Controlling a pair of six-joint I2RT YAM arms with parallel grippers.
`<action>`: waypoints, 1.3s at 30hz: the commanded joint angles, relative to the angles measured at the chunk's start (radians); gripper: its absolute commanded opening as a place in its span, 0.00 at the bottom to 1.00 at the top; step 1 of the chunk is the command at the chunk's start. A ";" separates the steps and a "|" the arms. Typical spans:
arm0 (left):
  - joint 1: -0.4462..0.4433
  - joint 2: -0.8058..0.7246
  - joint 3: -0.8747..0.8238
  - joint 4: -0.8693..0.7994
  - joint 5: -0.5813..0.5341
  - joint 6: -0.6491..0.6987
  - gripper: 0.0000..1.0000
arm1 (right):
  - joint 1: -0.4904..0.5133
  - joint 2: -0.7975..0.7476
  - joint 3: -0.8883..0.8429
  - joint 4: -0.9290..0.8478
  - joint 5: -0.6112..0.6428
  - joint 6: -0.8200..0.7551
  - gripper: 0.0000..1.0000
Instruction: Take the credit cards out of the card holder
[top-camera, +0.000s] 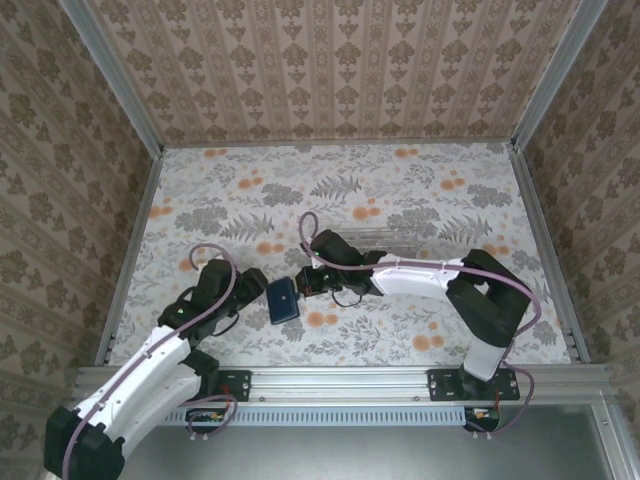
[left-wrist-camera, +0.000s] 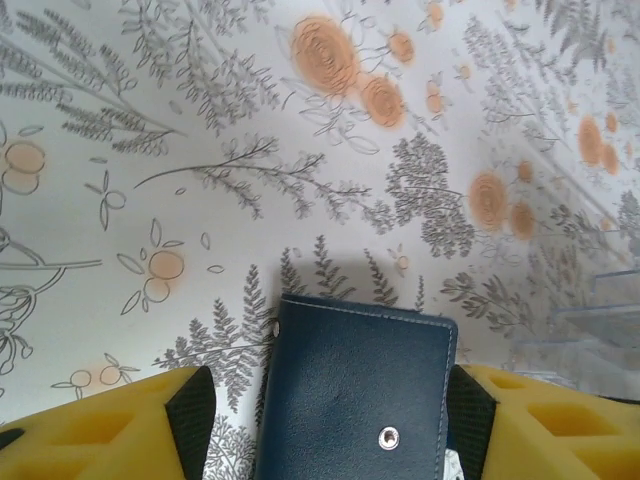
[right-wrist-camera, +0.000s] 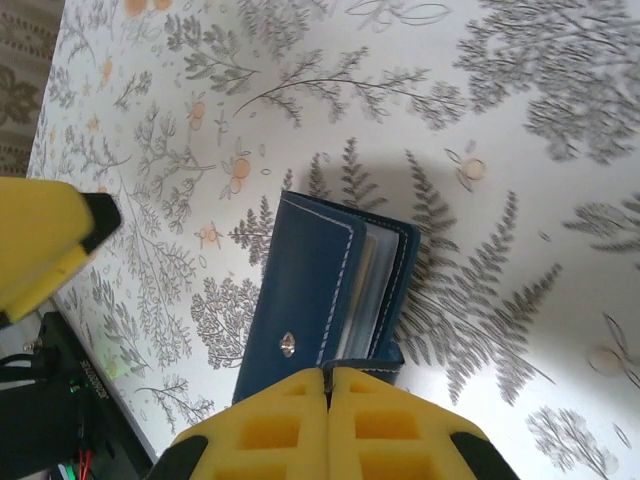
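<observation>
Floral table (top-camera: 240, 200), arms coming in from the bottom edge: left arm (top-camera: 150, 365) lower left, right arm (top-camera: 430, 275) lower right, both meeting just below frame centre. Clear tray (top-camera: 395, 238) sits right of centre, behind the right arm; contents cannot be made out. The left wrist view catches its corner at the right edge.

Card holder (top-camera: 283, 298) lies flat on the table between the two grippers, below centre in the top view, where it is just a small dark blue rectangle.

The left wrist view shows its closed navy cover and snap stud (left-wrist-camera: 388, 436). Left gripper (left-wrist-camera: 330, 430) is released, a yellow finger on each side of the wallet, with a gap on the left and the right pad very close.

The right wrist view shows what the others do not: the wallet's side gapes slightly, with pale edges of the credit cards (right-wrist-camera: 365, 290) tucked inside. Right gripper (right-wrist-camera: 328, 400) is clenched, fingers pressed together, tips at the wallet's lower edge; cannot tell if any flap is pinched. One yellow finger (right-wrist-camera: 40, 250) of the left gripper shows at mid left.
</observation>
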 joint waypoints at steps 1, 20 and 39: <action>-0.002 0.022 0.026 -0.023 0.038 0.092 0.66 | 0.000 -0.091 -0.089 0.076 0.072 0.094 0.00; -0.128 0.189 0.081 0.033 0.022 0.137 0.78 | 0.010 -0.219 -0.118 0.115 0.034 0.115 0.00; -0.144 0.234 0.124 0.021 0.015 0.173 0.77 | 0.009 -0.403 -0.282 0.003 0.206 0.106 0.00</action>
